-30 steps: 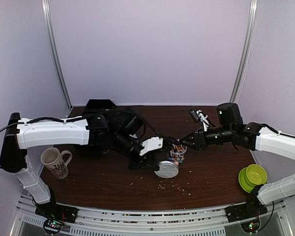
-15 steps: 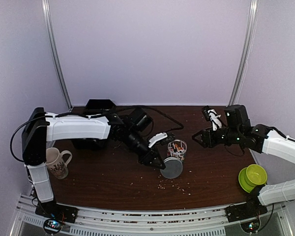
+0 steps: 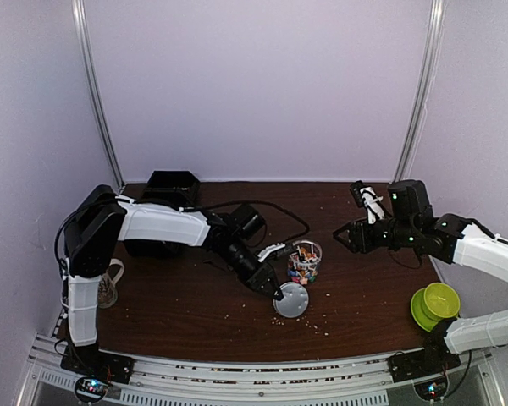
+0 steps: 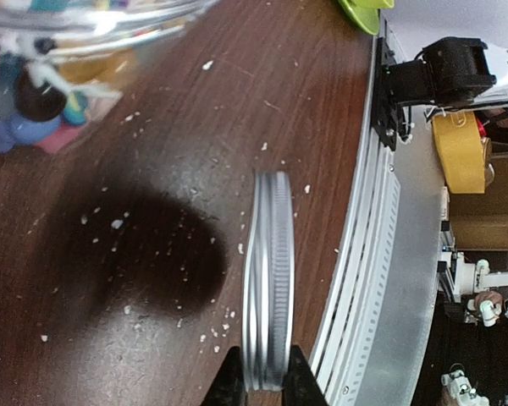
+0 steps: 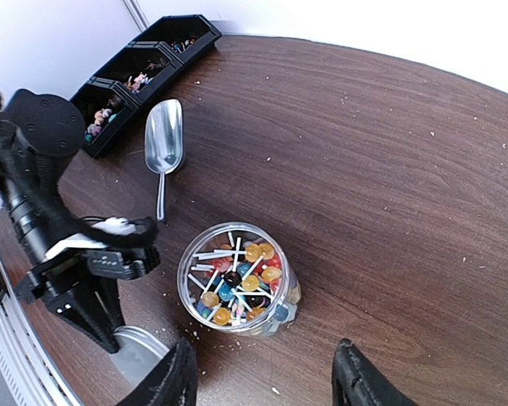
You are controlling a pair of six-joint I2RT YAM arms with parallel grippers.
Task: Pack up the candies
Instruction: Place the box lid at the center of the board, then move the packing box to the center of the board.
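Black fingers of the left gripper pinch a metal lid by its rim, just beside the clear jar on the brown table. Candies fill the jar. The right gripper hangs nearby, spread wide, holding nothing.

The lid's lower rim is hidden between the left gripper's fingers; beyond, the cut-off jar's candies are blurred.

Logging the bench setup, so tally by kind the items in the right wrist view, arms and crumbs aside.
Candy jar: 1
Metal lid: 1
Metal scoop: 1
Black bins: 3
Total: 6
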